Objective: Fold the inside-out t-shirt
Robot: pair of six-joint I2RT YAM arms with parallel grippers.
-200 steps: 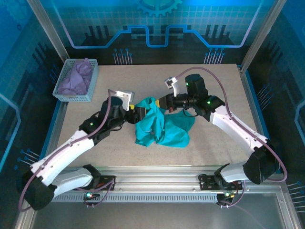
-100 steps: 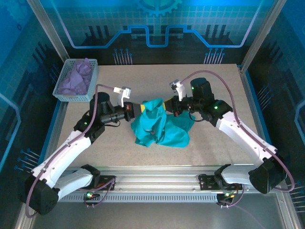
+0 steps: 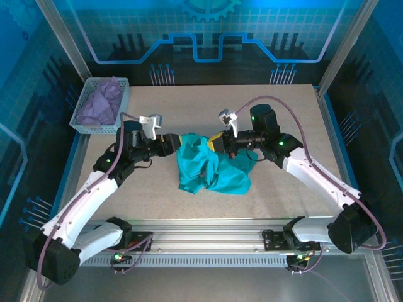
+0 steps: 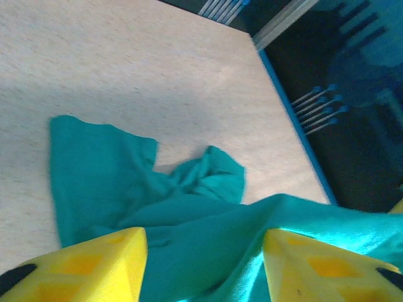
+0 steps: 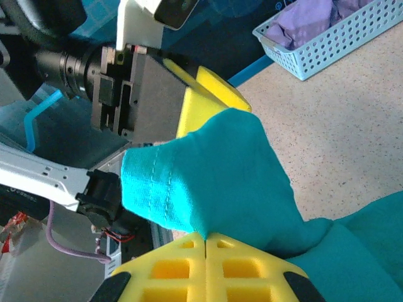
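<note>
The inside-out t-shirt (image 3: pixel 214 175) is a crumpled teal heap in the middle of the table, with its upper part lifted between the two grippers. My right gripper (image 3: pixel 215 141) is shut on a hemmed edge of the t-shirt (image 5: pixel 239 170); its yellow pads (image 5: pixel 182 267) meet with fabric pinched at the tips of my right gripper (image 5: pixel 206 238). My left gripper (image 3: pixel 174 143) faces it from the left. Its yellow fingers (image 4: pixel 94 261) stand apart, and a fold of the t-shirt (image 4: pixel 101 170) drapes across my left gripper (image 4: pixel 204 251) without being pinched.
A pale blue basket (image 3: pixel 85 126) holding a lavender cloth (image 3: pixel 101 104) stands at the table's back left corner; the basket (image 5: pixel 352 47) appears again in the right wrist view. Metal frame posts and blue walls surround the speckled table (image 3: pixel 283 107).
My left gripper closed on the shirt half a second ago and now stands open again, drawn slightly left. My right gripper kept its grip and shifted a little toward the table's front.
</note>
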